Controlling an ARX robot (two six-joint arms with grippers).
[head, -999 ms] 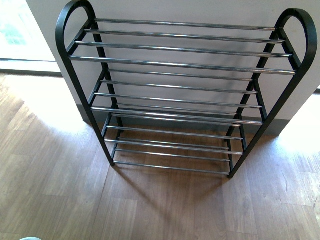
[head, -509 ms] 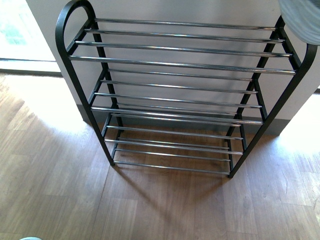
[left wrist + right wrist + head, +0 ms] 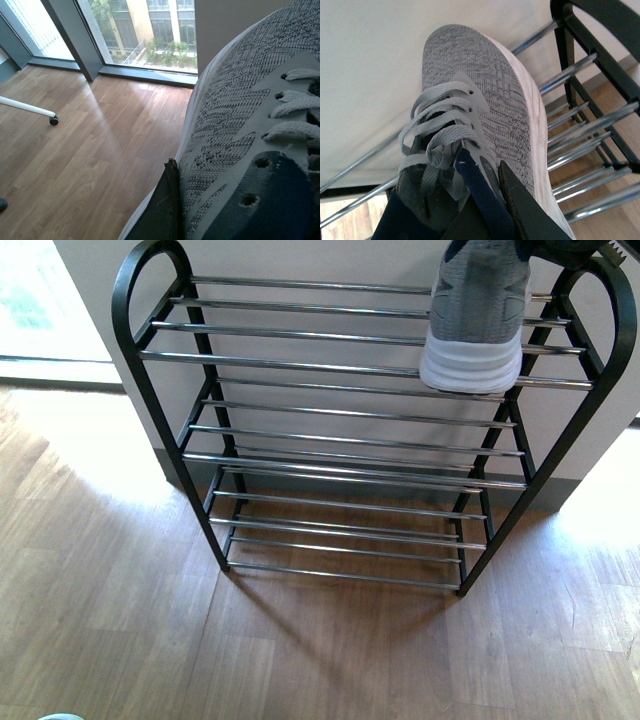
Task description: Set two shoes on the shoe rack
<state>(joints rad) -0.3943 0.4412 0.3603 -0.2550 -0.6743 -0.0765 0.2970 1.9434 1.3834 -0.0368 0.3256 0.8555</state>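
Observation:
The shoe rack point(image 3: 350, 368) stands against the wall, with a black frame and chrome rods. One grey knit sneaker point(image 3: 475, 320) shows over the right end of its top tier, white sole end lowest. I cannot tell whether it touches the rods. My right gripper point(image 3: 480, 175) is shut on this sneaker point(image 3: 485, 90) at its dark collar. A bit of that arm point(image 3: 578, 248) shows at the top edge. My left gripper point(image 3: 200, 200) is shut on the other grey sneaker point(image 3: 235, 130), one finger point(image 3: 162, 210) against its side. The pale blue slides are out of view.
Wood floor point(image 3: 300, 650) lies in front of the rack. The rack's lower tiers point(image 3: 585, 145) hold nothing. The left wrist view shows tall windows point(image 3: 145, 30) and a white leg on a caster point(image 3: 53, 120). A pale sliver point(image 3: 60, 717) shows at the front view's bottom edge.
The sneaker in my right gripper has come into the front view from the top right and moved left and down over the rack's top tier.

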